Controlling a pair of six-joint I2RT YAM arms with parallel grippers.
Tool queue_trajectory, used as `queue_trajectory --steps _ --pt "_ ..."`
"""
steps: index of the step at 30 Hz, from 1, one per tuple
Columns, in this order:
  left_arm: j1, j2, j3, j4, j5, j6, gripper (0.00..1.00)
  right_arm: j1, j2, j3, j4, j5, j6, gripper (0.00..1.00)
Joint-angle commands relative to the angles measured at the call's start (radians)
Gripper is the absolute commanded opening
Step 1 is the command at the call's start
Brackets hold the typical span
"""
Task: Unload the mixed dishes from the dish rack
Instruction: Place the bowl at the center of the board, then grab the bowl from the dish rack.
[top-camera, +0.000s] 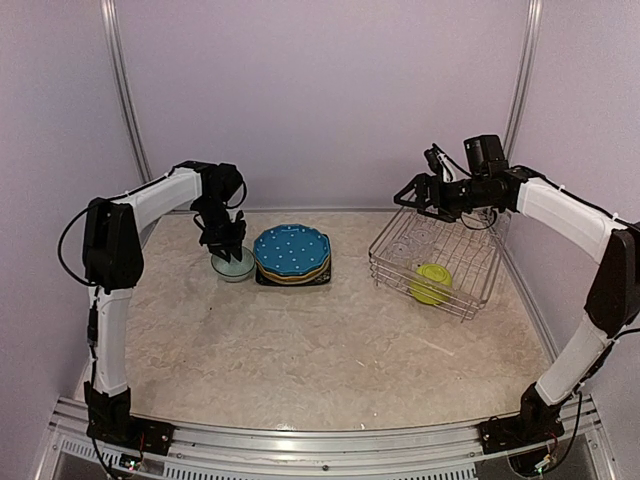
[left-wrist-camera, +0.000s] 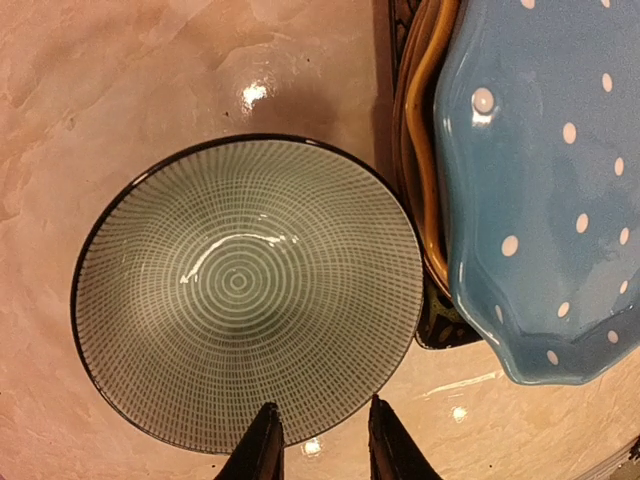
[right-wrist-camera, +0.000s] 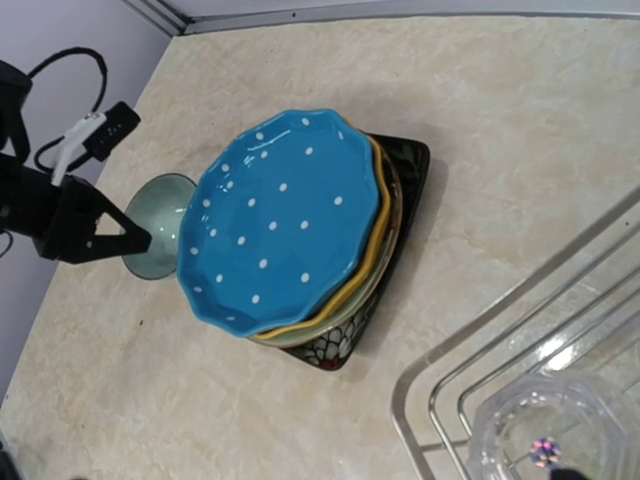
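Note:
The pale grey-green bowl (top-camera: 233, 264) (left-wrist-camera: 245, 285) sits on the table. My left gripper (top-camera: 228, 245) (left-wrist-camera: 322, 445) is open and empty just above its near rim. Beside it, the blue white-dotted plate (top-camera: 291, 248) (right-wrist-camera: 285, 215) tops a stack over the yellow plate (right-wrist-camera: 377, 240), the beige-olive plate and the black square plate (right-wrist-camera: 350, 345). The dish rack (top-camera: 480, 285) (right-wrist-camera: 491, 306) holds the lime-green bowl (top-camera: 432, 283) and a clear glass (right-wrist-camera: 545, 440). My right gripper (top-camera: 412, 198) hovers over the rack's far left corner. Its fingers are out of the right wrist view.
Purple walls close in the table at the back and sides. A metal rail runs along the near edge by the arm bases. The stack stands between the bowl and the rack, with bare tabletop in front of it.

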Motion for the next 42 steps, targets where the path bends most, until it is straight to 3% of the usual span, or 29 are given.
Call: queue_trajectory --steps 1,15,24,30,42 --pt "0.012 0.014 0.023 -0.007 -0.018 0.014 0.28 -0.016 -0.017 0.005 -0.009 0.0 -0.022 0.97" --pt "0.033 -0.033 -0.001 0.011 -0.015 0.012 0.38 -0.034 -0.035 -0.001 -0.088 0.04 -0.069 0.97" --pt "0.035 -0.182 -0.055 0.124 0.076 0.034 0.79 -0.037 -0.067 -0.02 -0.259 0.23 -0.174 0.97" --pt "0.035 -0.262 -0.068 0.19 0.087 0.03 0.96 -0.037 -0.067 -0.055 -0.357 0.339 -0.2 0.98" --pt "0.037 -0.287 -0.069 0.205 0.095 0.021 0.99 -0.037 0.031 -0.121 -0.373 0.461 -0.172 0.99"
